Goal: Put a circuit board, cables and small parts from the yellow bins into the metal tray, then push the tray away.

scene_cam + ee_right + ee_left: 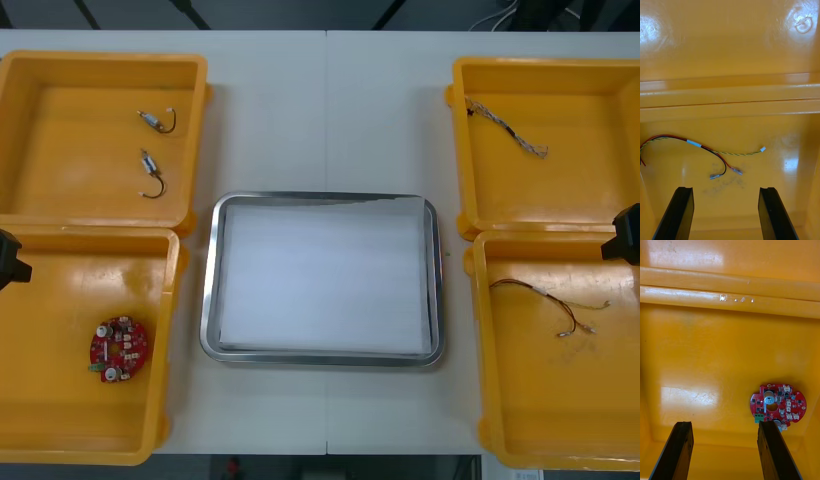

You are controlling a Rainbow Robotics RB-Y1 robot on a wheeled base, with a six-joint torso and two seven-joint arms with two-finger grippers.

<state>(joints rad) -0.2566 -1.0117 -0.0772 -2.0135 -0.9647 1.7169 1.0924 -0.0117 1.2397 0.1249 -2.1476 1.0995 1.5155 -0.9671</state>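
Out at the left edge of the table: left gripper (8, 258), hovering over the near left bin (50, 420), released, its fingers (679, 450) standing wide apart with bare bin floor between them. Under that claw, just past the tip of one finger and off to the side of the gap: round red circuit board (778, 405), flat on the bin floor. Beyond the left gripper, in the far left bin (60, 190): two small metal parts (158, 120), well apart from the claw and a little apart from each other.

Between the two claws, far from both: metal tray (210, 290), white inside.

Over on the right: right gripper (625, 235), above the near right bin (540, 420) close to its far wall, likewise released, fingers (677, 213) spread. Ahead of the fingertips, across the gap and running off past one finger: red and yellow cable (696, 144), loose on the bin floor, untouched. Beyond the right gripper, in the far right bin (590, 170): a twisted cable (505, 125), well apart from the claw.
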